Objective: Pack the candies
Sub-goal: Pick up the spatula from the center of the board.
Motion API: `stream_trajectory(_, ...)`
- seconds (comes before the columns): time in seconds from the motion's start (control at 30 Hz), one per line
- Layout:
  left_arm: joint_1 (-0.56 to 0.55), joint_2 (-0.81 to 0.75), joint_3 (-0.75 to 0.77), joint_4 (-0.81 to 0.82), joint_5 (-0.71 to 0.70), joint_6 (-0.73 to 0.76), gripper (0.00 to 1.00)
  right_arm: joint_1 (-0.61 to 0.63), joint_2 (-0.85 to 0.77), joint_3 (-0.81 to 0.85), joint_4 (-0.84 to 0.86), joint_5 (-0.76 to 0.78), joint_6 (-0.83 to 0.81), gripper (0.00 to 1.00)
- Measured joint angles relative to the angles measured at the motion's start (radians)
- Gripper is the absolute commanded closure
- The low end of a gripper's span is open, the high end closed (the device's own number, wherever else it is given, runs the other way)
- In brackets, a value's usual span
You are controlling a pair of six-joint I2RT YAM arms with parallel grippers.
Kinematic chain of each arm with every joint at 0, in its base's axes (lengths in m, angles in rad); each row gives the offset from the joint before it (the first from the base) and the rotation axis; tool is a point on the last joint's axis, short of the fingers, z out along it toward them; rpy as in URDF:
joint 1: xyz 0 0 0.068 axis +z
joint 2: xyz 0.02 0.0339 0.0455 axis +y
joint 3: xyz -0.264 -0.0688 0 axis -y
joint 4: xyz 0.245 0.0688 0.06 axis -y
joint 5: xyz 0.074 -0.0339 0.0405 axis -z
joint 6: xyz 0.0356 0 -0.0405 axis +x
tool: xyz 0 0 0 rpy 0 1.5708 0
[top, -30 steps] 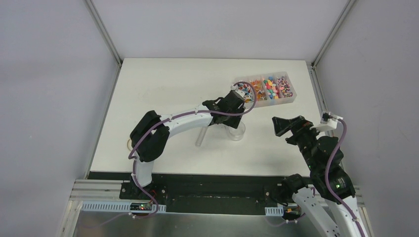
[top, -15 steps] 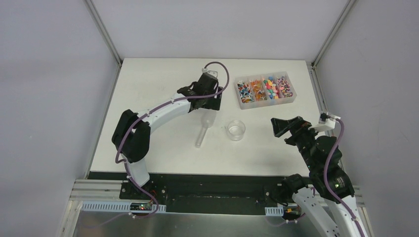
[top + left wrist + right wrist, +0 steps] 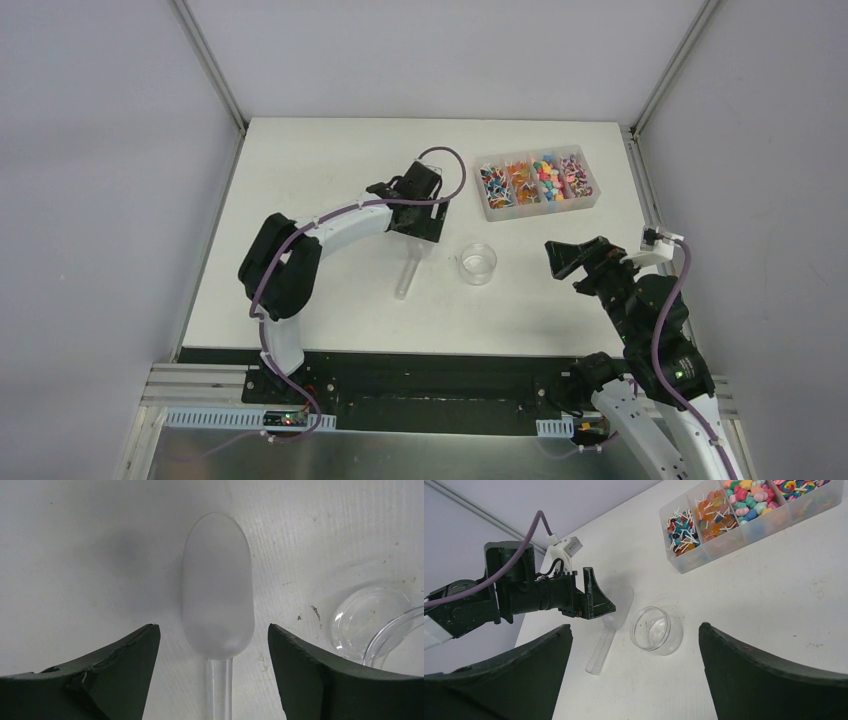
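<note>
Scoop (image 3: 217, 585) between wide left jaws, arm swung leftward | right jaws wide, unchanged

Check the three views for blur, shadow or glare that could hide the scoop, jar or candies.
Top external: even light, sharp, though the candies are too small to tell apart. Left wrist: the clear scoop is crisp, a soft grey shadow beside it; the jar is cut by the edge. Right wrist: tilted, dark fingers fill the lower corners; faint glints on the jar.
</note>
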Motion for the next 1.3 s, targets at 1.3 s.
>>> stream_trajectory(1.3,0.003,0.121,0.045,-0.026,0.018,-0.009,0.57,0.0,0.0,-0.04,0.019,-0.041,-0.002,0.0)
